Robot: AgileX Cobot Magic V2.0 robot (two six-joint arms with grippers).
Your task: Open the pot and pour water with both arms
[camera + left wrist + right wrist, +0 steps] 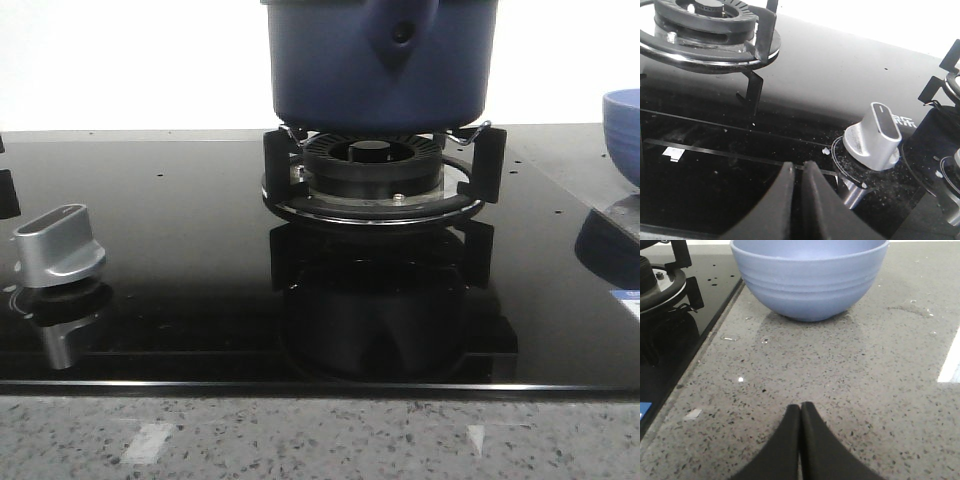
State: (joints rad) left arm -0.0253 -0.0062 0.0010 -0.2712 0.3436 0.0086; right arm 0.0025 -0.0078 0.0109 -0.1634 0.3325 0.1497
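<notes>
The dark-blue pot (380, 65) stands on the burner grate (375, 175) at the back middle of the black glass hob, its handle lug with a small round hole (401, 33) facing me; its top is cut off by the frame. My left gripper (797, 167) is shut and empty, low over the hob glass near the silver knob (875, 135). My right gripper (800, 407) is shut and empty over the speckled stone counter, in front of the lighter blue bowl (810, 275). Neither gripper shows in the front view.
The silver knob (58, 245) sits at the hob's left. The blue bowl (622, 130) stands on the counter to the right of the hob. A second burner ring (705, 30) and another knob (952, 190) show in the left wrist view. The hob edge (695, 360) lies beside the right gripper.
</notes>
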